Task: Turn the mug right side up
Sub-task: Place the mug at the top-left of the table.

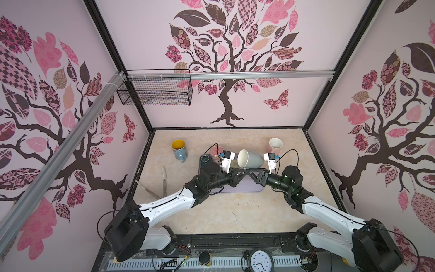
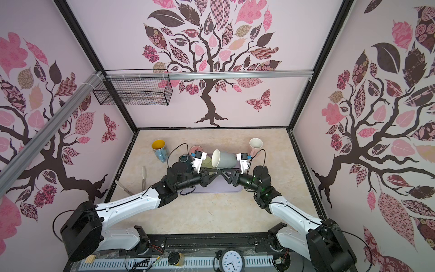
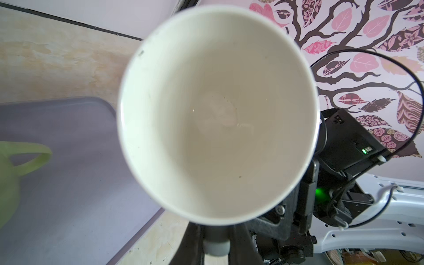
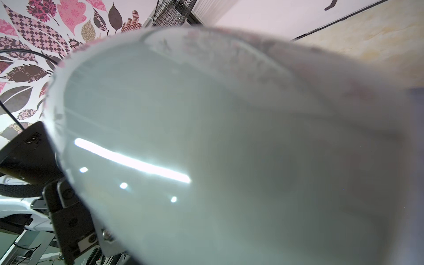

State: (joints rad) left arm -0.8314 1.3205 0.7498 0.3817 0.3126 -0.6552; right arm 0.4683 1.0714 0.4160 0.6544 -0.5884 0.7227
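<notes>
1. Left claw [image 3: 216, 238] clamped on the handle [image 3: 216, 248] of the mug [image 1: 250, 159], carrying its weight.
2. Mug aloft on its side above the lilac tray [image 1: 244, 189], mouth toward the left arm (about half righted, I judge).
3. Right claw [image 1: 256, 174] under the base, likely steadying; open or closed, cannot tell.

mug [image 1: 253, 160]: grey outside, white inside
pose: on its side, mouth toward the robot's left
place: raised above the purple tray [image 3: 68, 183]
</notes>
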